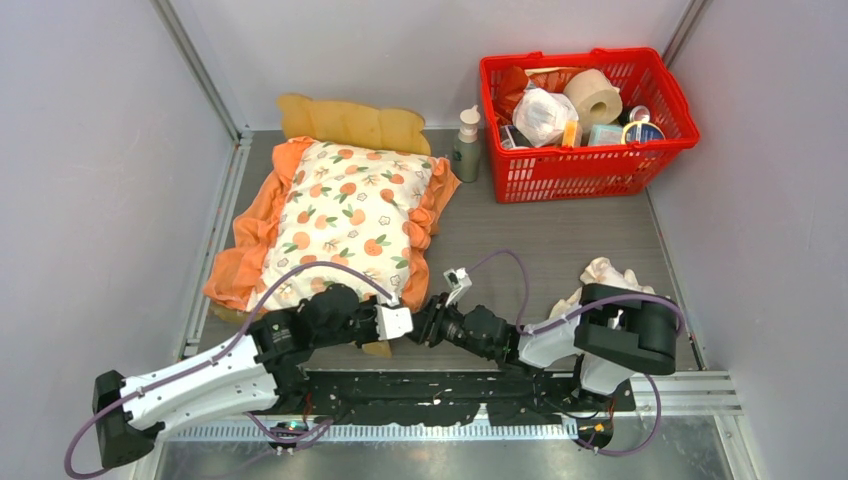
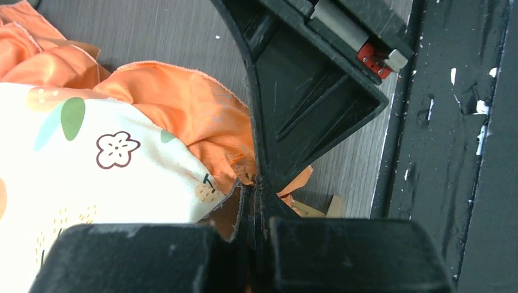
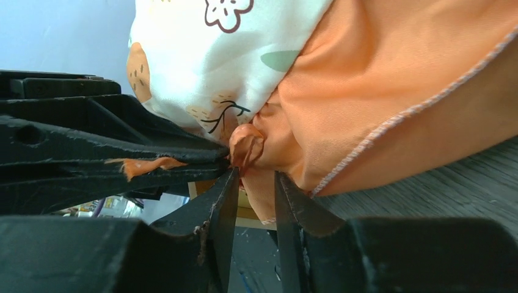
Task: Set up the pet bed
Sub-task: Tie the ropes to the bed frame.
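two grippers are shown meeting at the near right corner of the orange-print cushion (image 1: 355,215). the pet bed (image 1: 352,122) is seen at the far left of the table (image 1: 560,240), almost wholly covered by the cushion; only its wavy headboard is exposed beyond the cushion's far edge. the left gripper (image 2: 256,186) is closed, and a scrap of the orange ruffle (image 3: 366,73) is pinched between its fingers (image 3: 122,155). the right gripper (image 3: 255,183) is held with its fingers (image 3: 223,210) slightly spread; a bunched fold of ruffle lies just above the gap and is not clamped. the step in hand is judged to be the seating and straightening of the cushion on the frame. next, the corner would need to be drawn square over the frame and let go, after which the small cream pillow (image 1: 606,272), lying beside the right arm, could be fetched.
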